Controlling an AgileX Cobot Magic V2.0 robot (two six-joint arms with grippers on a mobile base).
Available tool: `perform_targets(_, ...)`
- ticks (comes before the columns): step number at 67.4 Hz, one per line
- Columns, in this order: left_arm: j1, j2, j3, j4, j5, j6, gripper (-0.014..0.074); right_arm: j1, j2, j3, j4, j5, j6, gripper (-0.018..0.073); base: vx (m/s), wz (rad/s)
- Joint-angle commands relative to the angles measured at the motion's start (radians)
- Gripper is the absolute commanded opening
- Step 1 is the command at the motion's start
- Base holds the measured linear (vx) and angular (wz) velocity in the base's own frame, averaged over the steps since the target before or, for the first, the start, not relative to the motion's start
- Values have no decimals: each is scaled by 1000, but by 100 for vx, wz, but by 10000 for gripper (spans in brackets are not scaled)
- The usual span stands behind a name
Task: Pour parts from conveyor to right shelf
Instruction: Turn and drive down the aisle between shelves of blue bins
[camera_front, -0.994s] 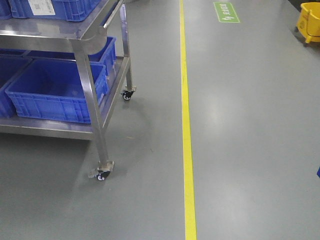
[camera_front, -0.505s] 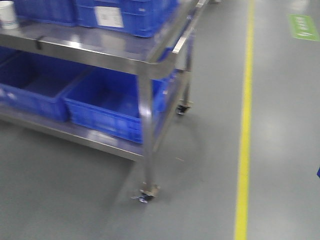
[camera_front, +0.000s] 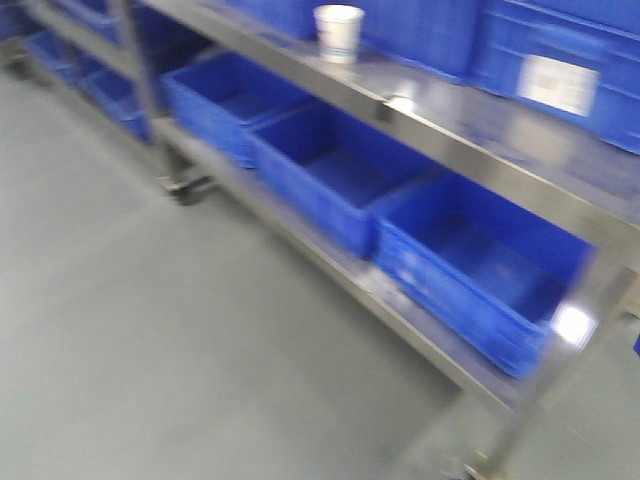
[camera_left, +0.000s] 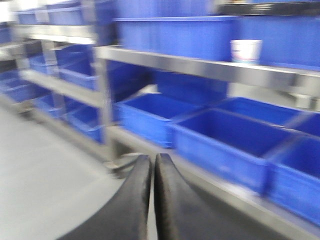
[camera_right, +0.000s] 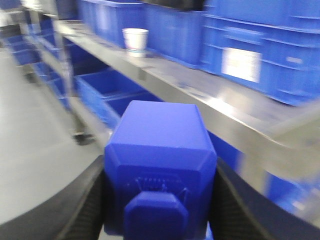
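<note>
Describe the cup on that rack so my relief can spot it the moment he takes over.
Start at the long steel rack lined with blue bins. On the shelf just above its bottom row of open bins, near the front edge, stands a small cup. It is the only white, round thing there; all its neighbours are blue rectangular bins.

Steel-framed shelving (camera_front: 470, 140) is ranged along the right and far side; plain grey floor (camera_front: 150, 330) is seen near left.

No readable text; bin label (camera_front: 558, 84) blurred
</note>
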Motion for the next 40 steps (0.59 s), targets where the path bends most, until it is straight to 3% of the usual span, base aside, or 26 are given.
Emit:
perform_targets(1, -1, -4, -26, -6, -72, -7, -6, -3, 15, -29, 2, -77, -3, 48, 19, 84)
perform_targets(40, -1, -4, -26, -6, -72, -7, -6, -3, 15, -29, 2, -77, -3, 48, 12, 87)
